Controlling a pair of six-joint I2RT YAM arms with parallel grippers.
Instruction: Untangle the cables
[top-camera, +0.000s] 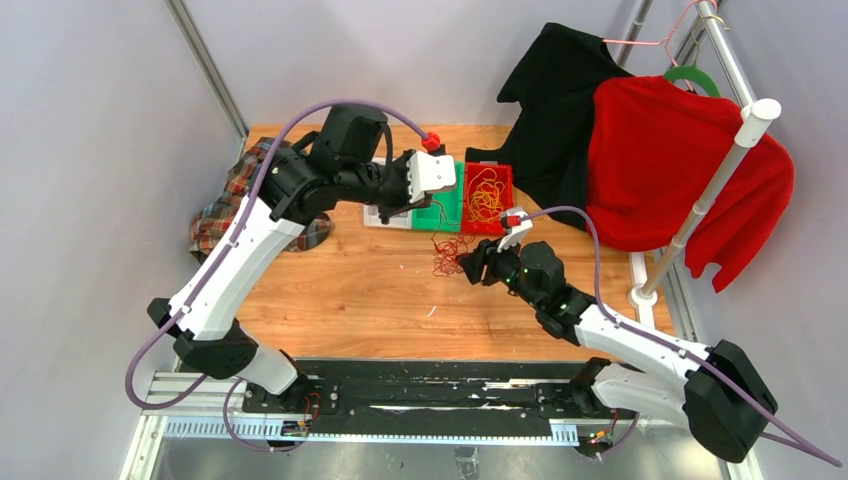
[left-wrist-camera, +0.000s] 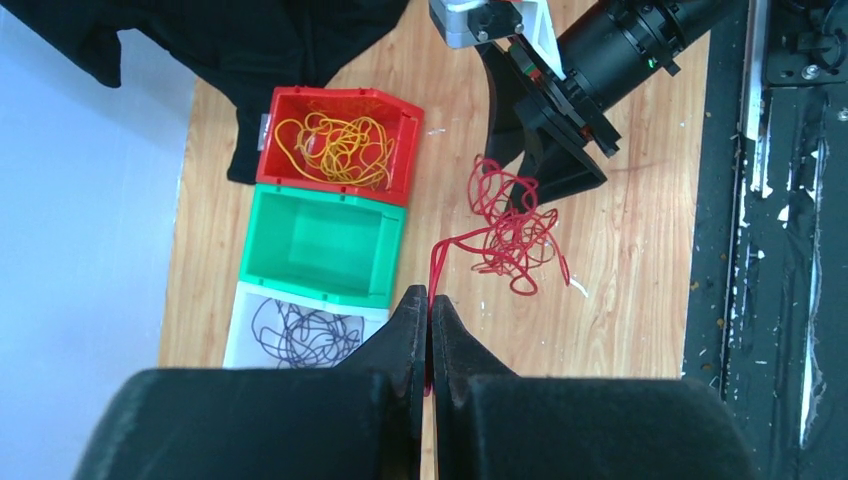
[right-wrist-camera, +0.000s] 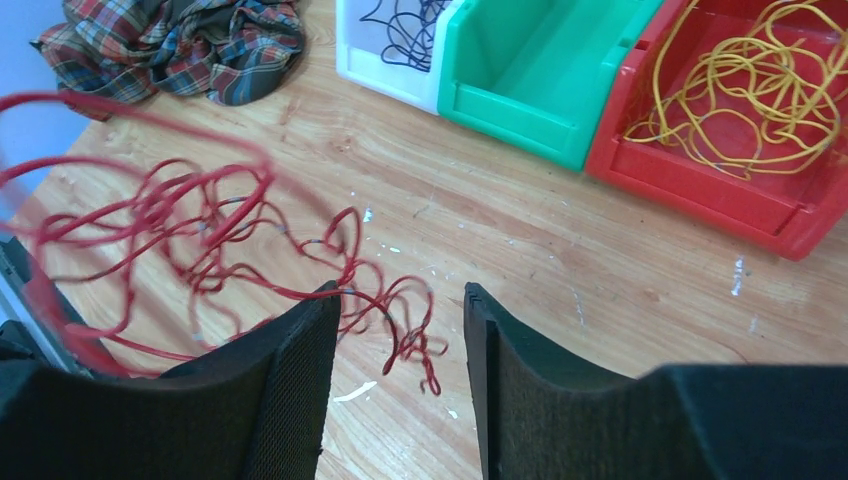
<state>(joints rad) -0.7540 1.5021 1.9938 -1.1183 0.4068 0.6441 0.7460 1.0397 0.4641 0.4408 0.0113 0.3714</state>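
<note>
One loose red cable tangle (left-wrist-camera: 512, 235), a strand pinched in left gripper (left-wrist-camera: 430, 300), right gripper (right-wrist-camera: 400, 295) parted.

we see bright, even light on the wooden table (top-camera: 350, 290), with only soft, faint shadows. above the table, the red cable (right-wrist-camera: 190, 225) blurs close to the right wrist lens.

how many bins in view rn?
3, side by side in a row: red bin at one end holding a yellow cable, empty green bin in the middle, white bin at the other end holding a dark purple cable. None appears hidden.
</note>
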